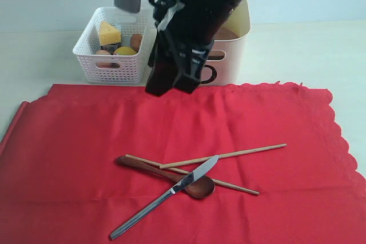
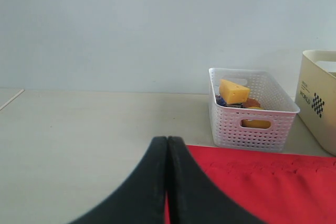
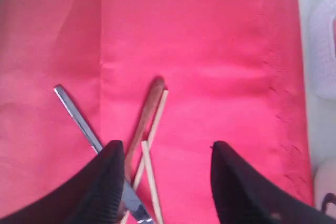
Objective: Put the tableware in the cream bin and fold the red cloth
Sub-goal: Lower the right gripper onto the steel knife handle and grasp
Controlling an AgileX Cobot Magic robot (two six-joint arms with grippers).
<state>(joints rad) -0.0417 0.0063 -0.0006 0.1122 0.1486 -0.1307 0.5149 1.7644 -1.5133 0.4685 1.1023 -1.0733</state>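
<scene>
Tableware: the knife (image 1: pixel 166 197), the wooden spoon (image 1: pixel 150 169) and the chopsticks (image 1: pixel 240 152) are lying in a crossed heap on the red cloth (image 1: pixel 74 141), toward its near edge. The knife is lying over the spoon and across the sticks.
Red cloth: it is lying spread flat over the table, not folded, with its scalloped edge running down the right side of the exterior view.
Cream bin (image 1: pixel 231 55): it is standing just beyond the cloth's far edge, right beside the white lattice basket (image 1: pixel 108 64). The arm is hiding part of it. I am seeing something brown inside it but cannot tell what.
Basket: a cheese wedge (image 1: pixel 108 32) and other food items are sitting in it.
Right gripper (image 3: pixel 166 149): I am holding it above the cloth with its jaws standing partway apart, gripping nothing. Through its camera the spoon handle and chopsticks are showing between the fingers.
Left gripper (image 2: pixel 167 144): its fingers are pressing together with nothing between them. It is held well above the cloth's edge, facing the basket and bin.
</scene>
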